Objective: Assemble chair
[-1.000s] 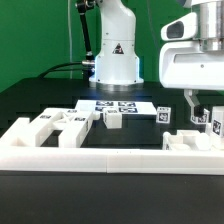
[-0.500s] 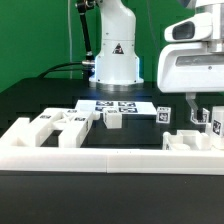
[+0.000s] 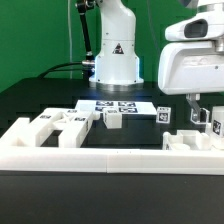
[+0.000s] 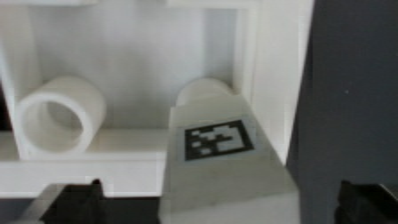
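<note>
We see gripper low at exterior view's right, above chair piece cluster just behind barrier wall. In wrist view we find fingers spread wide, tagged leg between them, gap on each side, no contact. Round peg lies beside leg, inside frame piece. Other chair parts sit at exterior view's left. Small block is near marker board. Robot base stands behind.
</note>
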Robot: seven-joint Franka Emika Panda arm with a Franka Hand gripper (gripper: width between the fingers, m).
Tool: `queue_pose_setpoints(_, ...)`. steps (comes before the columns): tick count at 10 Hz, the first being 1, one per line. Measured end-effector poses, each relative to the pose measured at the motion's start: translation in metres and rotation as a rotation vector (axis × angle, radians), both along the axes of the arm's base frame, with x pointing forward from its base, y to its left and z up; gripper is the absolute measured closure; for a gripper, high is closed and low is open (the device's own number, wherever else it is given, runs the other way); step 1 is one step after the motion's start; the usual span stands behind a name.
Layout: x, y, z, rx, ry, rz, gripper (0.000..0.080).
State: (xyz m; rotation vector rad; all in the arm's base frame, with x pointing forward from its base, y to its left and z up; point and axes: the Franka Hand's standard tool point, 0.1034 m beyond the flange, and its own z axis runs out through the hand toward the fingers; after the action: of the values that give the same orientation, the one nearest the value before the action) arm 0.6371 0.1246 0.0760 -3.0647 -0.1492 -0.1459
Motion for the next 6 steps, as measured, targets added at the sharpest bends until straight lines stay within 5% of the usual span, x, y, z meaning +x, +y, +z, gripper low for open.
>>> queue_pose_setpoints(2,-0.0001,-0.0001,-0.0003,0.0,0.001,-0.001,0.0173)
queue_pose_setpoints(4,-0.0001,-0.0001,-0.0004,0.003,0.002,-0.021,0.0513)
queue_pose_setpoints(6,-0.0002,-0.0002,-0.0005,0.004,0.003,-0.036,0.0511)
